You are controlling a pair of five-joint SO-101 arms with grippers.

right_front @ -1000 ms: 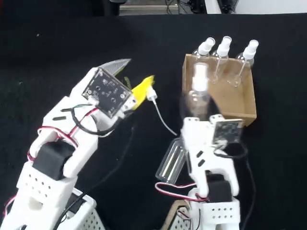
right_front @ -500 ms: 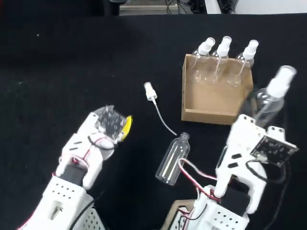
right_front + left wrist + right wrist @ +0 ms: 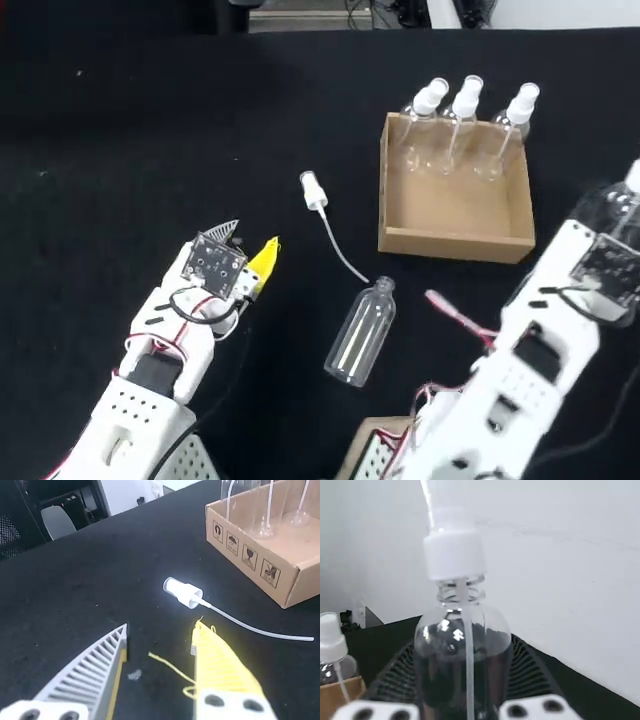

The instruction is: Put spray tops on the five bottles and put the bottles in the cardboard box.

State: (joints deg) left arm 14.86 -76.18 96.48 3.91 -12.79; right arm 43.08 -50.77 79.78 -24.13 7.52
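My left gripper is open above the black table, short of a loose spray top whose thin tube trails toward a capless clear bottle lying on its side. In the left wrist view the spray top lies just beyond the grey and yellow fingers of my left gripper. My right gripper is at the right edge, beside the cardboard box, shut on a clear bottle with a spray top on it. The right wrist view shows that bottle upright between the fingers. Three topped bottles stand along the box's far wall.
The box stands open at the back right of the black table. The arm bases take up the front edge. Open table lies to the left and behind the loose spray top.
The right arm swung from the near side of the box out to the right edge with the topped bottle. The left arm came down toward the table.
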